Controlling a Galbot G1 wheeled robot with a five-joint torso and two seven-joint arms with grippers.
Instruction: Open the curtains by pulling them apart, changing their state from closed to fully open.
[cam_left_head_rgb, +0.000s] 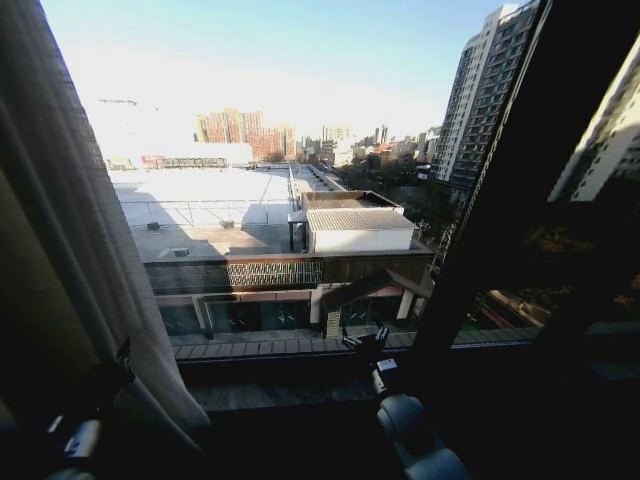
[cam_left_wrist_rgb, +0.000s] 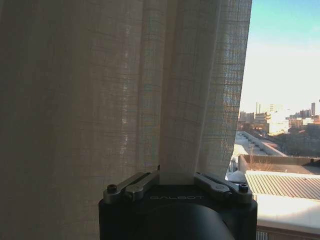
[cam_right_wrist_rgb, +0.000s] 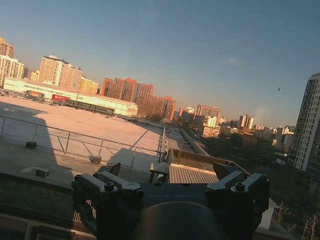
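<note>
- I am looking out from the head camera through a mostly uncovered window: one sheer cream-white pleated curtain panel (cam_left_head_rgb: 70, 250) is hanging gathered at the far left, its lower edge flaring out toward the sill.
- The curtain's top and left side are running out of the picture, so I cannot tell how tightly it is bunched.
- On the right, a broad dark window frame bar (cam_left_head_rgb: 500, 190) is slanting up through the view; I am not making out any second panel past it, where everything is falling into shadow.
- The left gripper (cam_left_head_rgb: 122, 358) is sitting low at the left, right against the curtain's lower folds, but it is dark and partly cut off there.
- In the left wrist view, the left gripper (cam_left_wrist_rgb: 176, 176) is pressing into the fabric: a narrow strip of curtain (cam_left_wrist_rgb: 100, 90) is running down between its two metal fingers (cam_left_wrist_rgb: 135, 184), which are closed in on that fold.
- The right gripper (cam_left_head_rgb: 365, 345) is hovering low in the middle, near the dark window sill (cam_left_head_rgb: 290, 392), well apart from the curtain.
- In the right wrist view, the right gripper (cam_right_wrist_rgb: 170, 172) is spreading its dark fingers (cam_right_wrist_rgb: 116, 170) wide, with nothing between them but the rooftops outside.
- The right arm's rounded grey housing (cam_left_head_rgb: 415, 435) is blocking the near part of the sill.
</note>
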